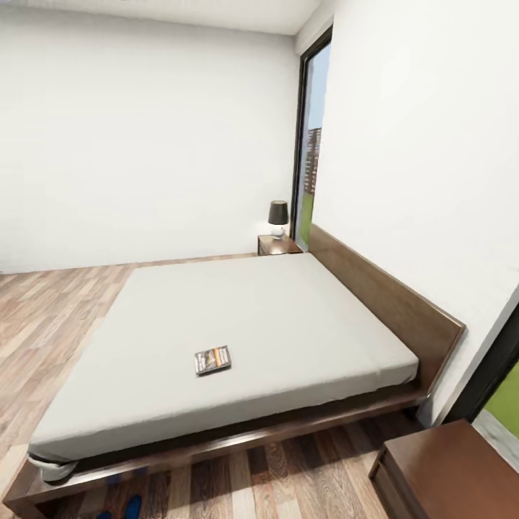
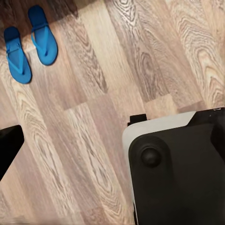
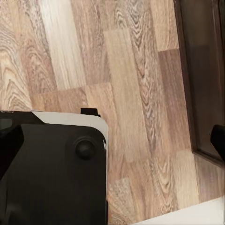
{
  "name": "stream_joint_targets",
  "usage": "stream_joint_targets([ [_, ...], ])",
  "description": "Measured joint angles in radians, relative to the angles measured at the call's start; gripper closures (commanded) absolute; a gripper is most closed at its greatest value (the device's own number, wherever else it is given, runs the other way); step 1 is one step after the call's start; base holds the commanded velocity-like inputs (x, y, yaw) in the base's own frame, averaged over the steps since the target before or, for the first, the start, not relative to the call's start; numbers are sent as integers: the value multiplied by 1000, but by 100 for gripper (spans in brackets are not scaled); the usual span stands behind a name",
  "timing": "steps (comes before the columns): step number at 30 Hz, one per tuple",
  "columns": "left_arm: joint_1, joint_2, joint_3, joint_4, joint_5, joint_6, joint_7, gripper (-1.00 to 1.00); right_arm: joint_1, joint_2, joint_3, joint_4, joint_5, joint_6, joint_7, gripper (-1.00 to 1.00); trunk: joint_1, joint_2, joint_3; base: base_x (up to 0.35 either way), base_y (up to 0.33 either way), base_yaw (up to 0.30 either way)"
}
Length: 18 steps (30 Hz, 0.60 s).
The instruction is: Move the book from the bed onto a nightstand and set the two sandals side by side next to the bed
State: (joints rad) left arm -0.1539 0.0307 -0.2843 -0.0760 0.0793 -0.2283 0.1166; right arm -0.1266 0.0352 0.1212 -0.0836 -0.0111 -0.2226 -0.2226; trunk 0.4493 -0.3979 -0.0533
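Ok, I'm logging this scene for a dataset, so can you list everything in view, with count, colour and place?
bed: one, dark brown frame and headboard, pale grey mattress, against the right wall
book: one, dark with an orange band, flat on the mattress near the bed's near edge
sandals: two, bright blue, side by side on the floor; their tips show by the bed's near left corner in the head view
nightstand: one, dark brown, beyond the bed by the window
lamp: one, dark shade, on that nightstand
second nightstand: one, dark brown, near right
window: tall, dark-framed
floor: brown wood planks
robot base: black and white, over the floor in both wrist views
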Motion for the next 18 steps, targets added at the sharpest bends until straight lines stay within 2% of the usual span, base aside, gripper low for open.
stream_joint_targets([
  [10,0,0,0,0,0,0,0,-100,0,0,0,0,0,0,0,-100,0,0,0,140,-149,291],
  [18,0,0,0,0,1,0,0,-100,0,0,0,0,0,0,0,-100,0,0,0,207,-126,291],
])
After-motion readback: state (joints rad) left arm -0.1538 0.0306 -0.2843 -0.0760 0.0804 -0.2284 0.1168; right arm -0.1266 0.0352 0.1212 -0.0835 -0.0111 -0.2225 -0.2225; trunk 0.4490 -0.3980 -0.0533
